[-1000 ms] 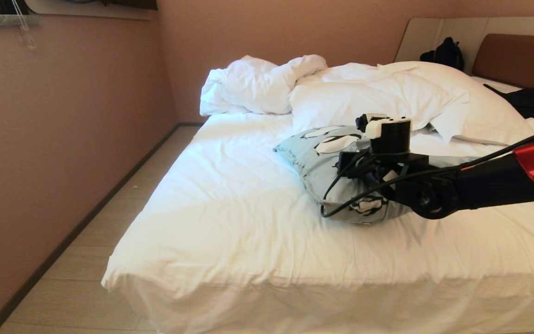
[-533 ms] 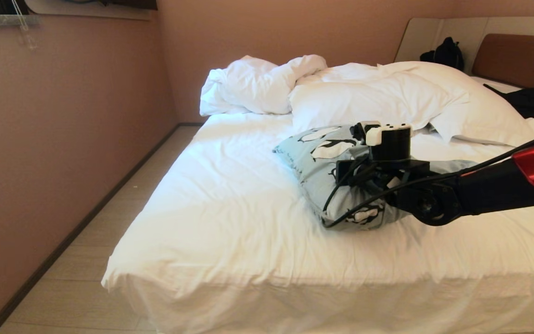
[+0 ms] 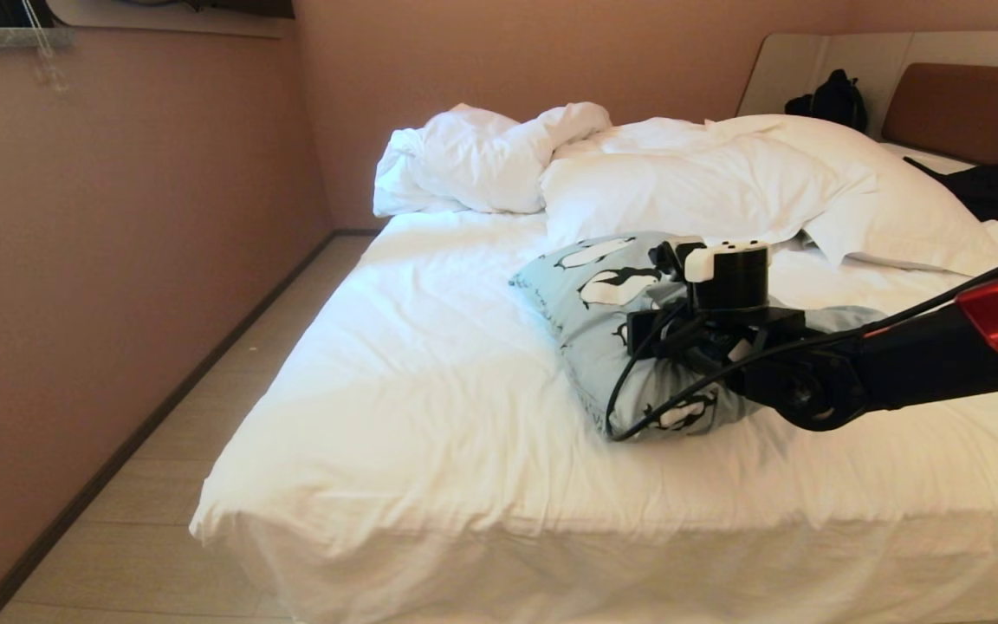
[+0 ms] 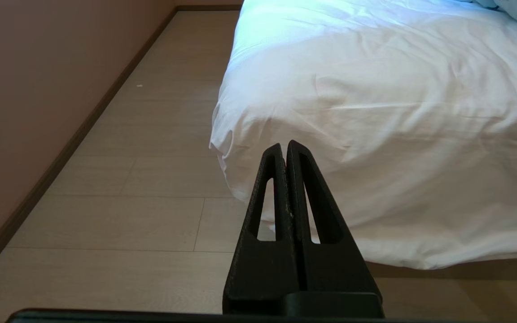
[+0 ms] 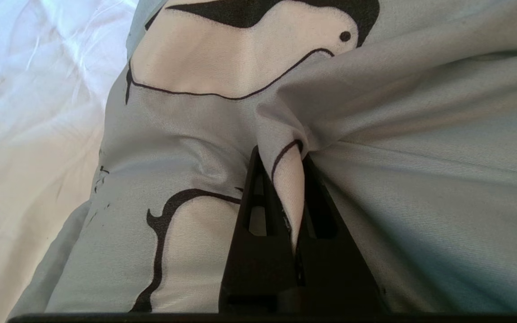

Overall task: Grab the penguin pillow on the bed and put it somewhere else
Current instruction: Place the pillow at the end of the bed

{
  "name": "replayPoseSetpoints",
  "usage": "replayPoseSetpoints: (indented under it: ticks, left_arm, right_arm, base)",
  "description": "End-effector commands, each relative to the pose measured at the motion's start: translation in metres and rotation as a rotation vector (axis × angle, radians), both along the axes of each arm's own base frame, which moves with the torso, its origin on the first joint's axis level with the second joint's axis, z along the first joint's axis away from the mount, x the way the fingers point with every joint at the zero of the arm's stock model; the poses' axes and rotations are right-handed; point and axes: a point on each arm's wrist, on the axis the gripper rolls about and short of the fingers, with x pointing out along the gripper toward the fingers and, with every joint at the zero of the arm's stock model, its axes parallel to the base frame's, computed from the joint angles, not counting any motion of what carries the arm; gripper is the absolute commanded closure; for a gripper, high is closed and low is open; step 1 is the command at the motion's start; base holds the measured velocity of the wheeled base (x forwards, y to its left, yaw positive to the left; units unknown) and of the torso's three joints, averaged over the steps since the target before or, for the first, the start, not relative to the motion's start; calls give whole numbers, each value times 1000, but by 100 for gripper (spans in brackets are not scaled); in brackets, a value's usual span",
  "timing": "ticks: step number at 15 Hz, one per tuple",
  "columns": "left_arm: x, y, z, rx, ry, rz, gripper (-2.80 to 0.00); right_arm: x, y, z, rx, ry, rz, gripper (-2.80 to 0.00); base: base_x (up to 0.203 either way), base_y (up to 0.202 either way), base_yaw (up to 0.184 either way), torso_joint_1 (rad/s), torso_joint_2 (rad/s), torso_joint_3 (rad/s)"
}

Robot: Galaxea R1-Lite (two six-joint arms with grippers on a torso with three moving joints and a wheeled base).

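Pinkish-brown walls [image 3: 135, 225] meet in the far corner, with a dark skirting board running along pale plank flooring [image 3: 161, 520] at the robot's left; the bed [image 3: 430, 407] fills most of the room, its wrinkled white sheet hanging over the near edge and corner; a brown padded headboard [image 3: 975, 108] in a pale surround stands at the far right; a rumpled white duvet [image 3: 486, 156] and plain white pillows [image 3: 698, 182] are heaped along the far side; a black bag [image 3: 832, 100] sits by the headboard and a dark garment [image 3: 997, 191] lies beyond the pillows; the penguin pillow [image 3: 590, 290] lies on the sheet near the middle of the bed, print side up; the right gripper [image 5: 287, 179] is clamped on a pinched fold of the pillow's fabric, its arm reaching in from the right; the left gripper [image 4: 285, 148] hangs low beside the bed's near corner, fingers pressed together and holding nothing.
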Motion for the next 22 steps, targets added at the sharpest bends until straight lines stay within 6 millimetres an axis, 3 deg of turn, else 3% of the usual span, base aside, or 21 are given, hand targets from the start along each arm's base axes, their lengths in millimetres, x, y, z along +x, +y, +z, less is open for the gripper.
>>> replayPoseSetpoints:
  ticks: [1,6,7,12,22]
  left_arm:
    - [0,0,0,-1,1,0,0]
    - [0,0,0,-1,1,0,0]
    - [0,0,0,-1,1,0,0]
    - [0,0,0,-1,1,0,0]
    - [0,0,0,-1,1,0,0]
  right_arm:
    - [0,0,1,1,-3,-2,0]
    - [0,0,1,2,-5,-2,0]
    - [0,0,2,5,-8,-2,-280]
    - [-15,-5,22,18,-34,13,-280]
    - [-95,-25,87,27,56,225,-280]
  base:
    - [0,0,0,0,0,0]
    - [0,0,0,0,0,0]
    - [0,0,0,0,0,0]
    - [0,0,0,0,0,0]
    - [0,0,0,0,0,0]
